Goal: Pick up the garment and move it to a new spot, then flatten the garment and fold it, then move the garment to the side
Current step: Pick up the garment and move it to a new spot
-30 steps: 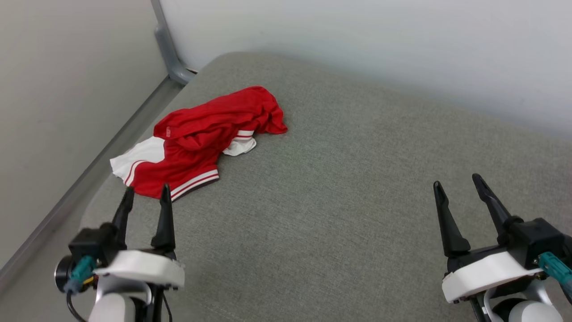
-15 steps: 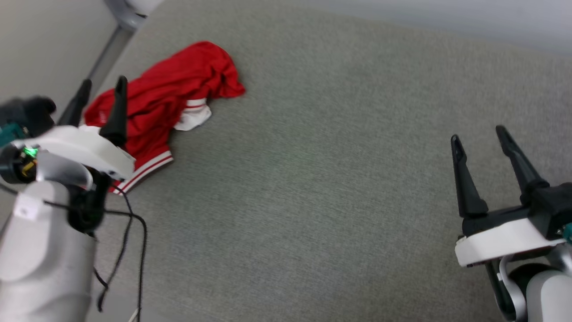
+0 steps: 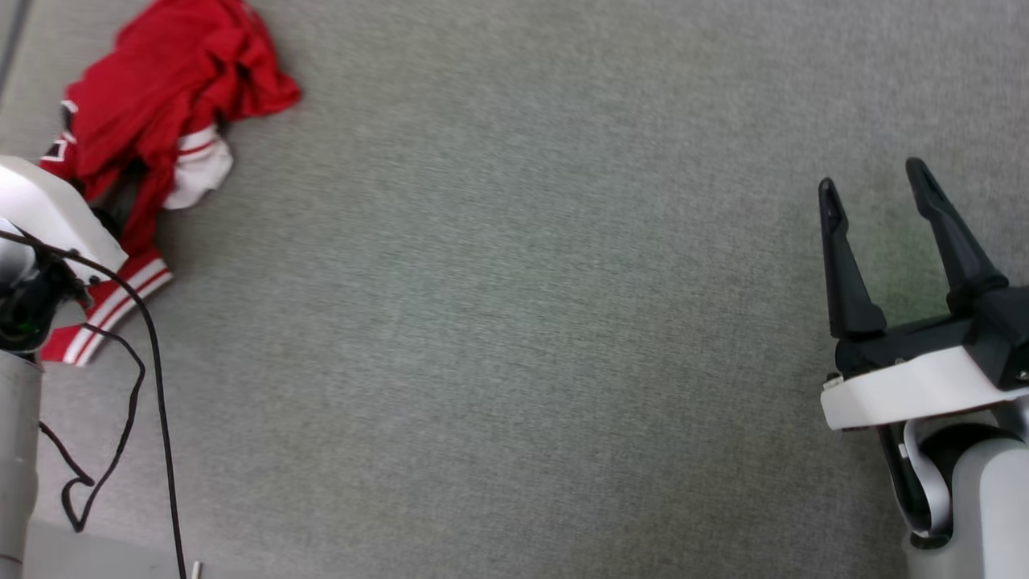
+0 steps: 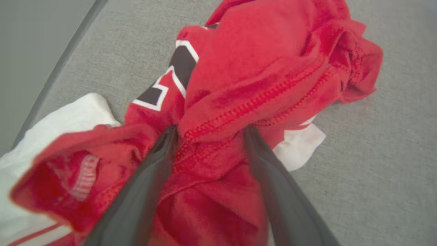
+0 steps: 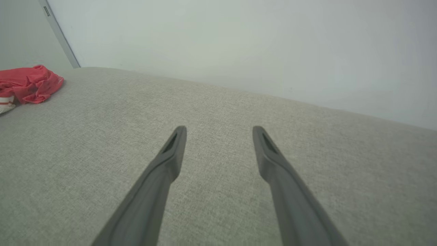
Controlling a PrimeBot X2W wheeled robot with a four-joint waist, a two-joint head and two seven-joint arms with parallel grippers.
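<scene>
Garment lay crumpled at ten o'clock on the grey cushion, unmoved; my head camera had swung. Within the last second my left gripper advanced from short of the hem into the heap, its fingers spread wide astride a red seamed fold, not yet closed. My right gripper had come down at three o'clock, equally wide, holding nothing. Judgement: pickup was imminent; closing remained.
</scene>
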